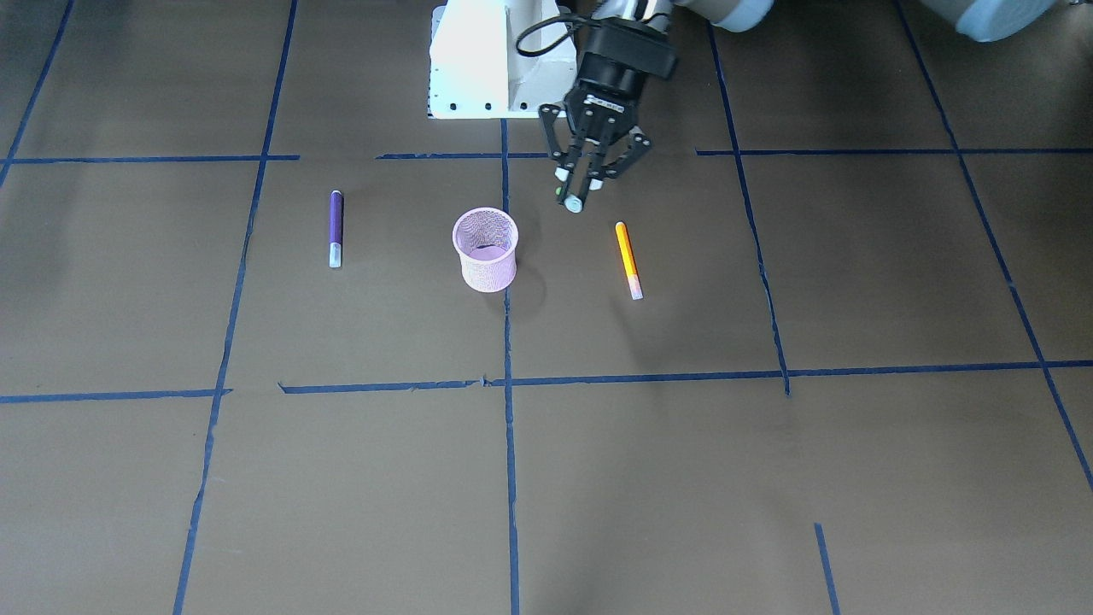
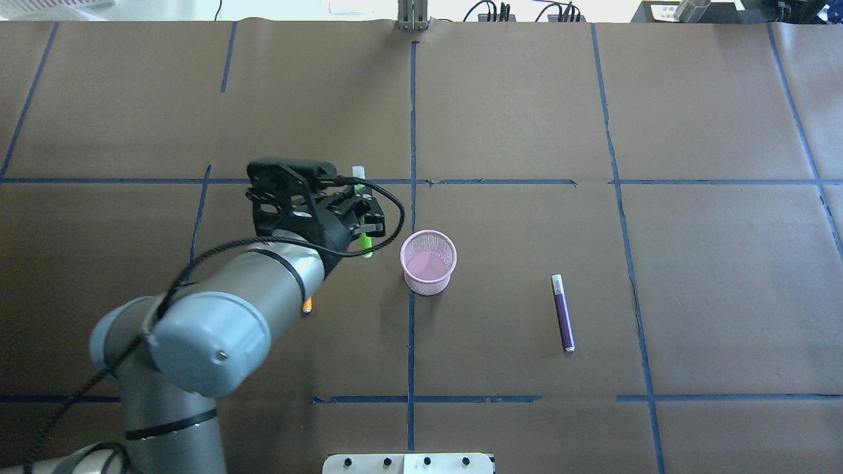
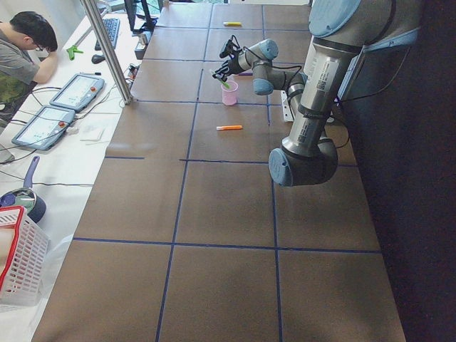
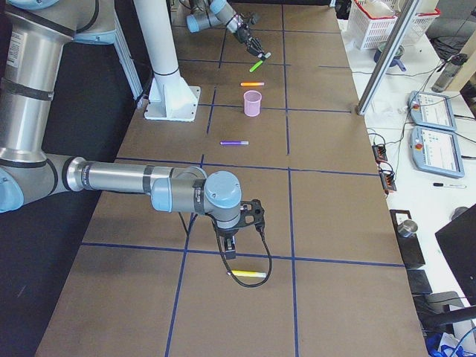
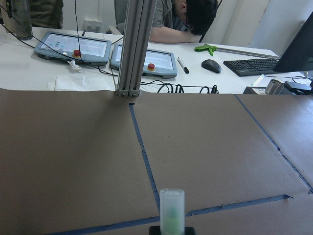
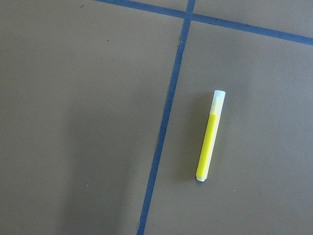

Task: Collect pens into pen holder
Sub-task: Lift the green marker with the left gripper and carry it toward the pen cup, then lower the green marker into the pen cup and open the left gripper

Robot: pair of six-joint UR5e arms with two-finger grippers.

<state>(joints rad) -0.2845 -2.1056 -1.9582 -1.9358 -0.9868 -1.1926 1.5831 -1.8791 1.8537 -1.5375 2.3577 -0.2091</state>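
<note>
My left gripper (image 2: 361, 217) is shut on the bright green pen (image 2: 366, 247) and holds it above the table, just left of the pink mesh pen holder (image 2: 428, 283). The pen's pale cap (image 5: 172, 210) points away from the robot. In the front-facing view this gripper (image 1: 581, 184) hangs behind and to the right of the pen holder (image 1: 488, 269). An orange pen (image 1: 628, 259) lies right of the holder there, and a purple pen (image 1: 336, 228) lies to its left. The right gripper (image 4: 229, 249) shows only in the right side view, so I cannot tell its state.
A yellow pen (image 6: 209, 137) (image 4: 248, 274) lies on the brown paper beside a blue tape line, under the right wrist camera, and shows near the right arm. The robot's white base (image 1: 478, 60) stands behind the holder. A person sits at the desk beyond the far edge.
</note>
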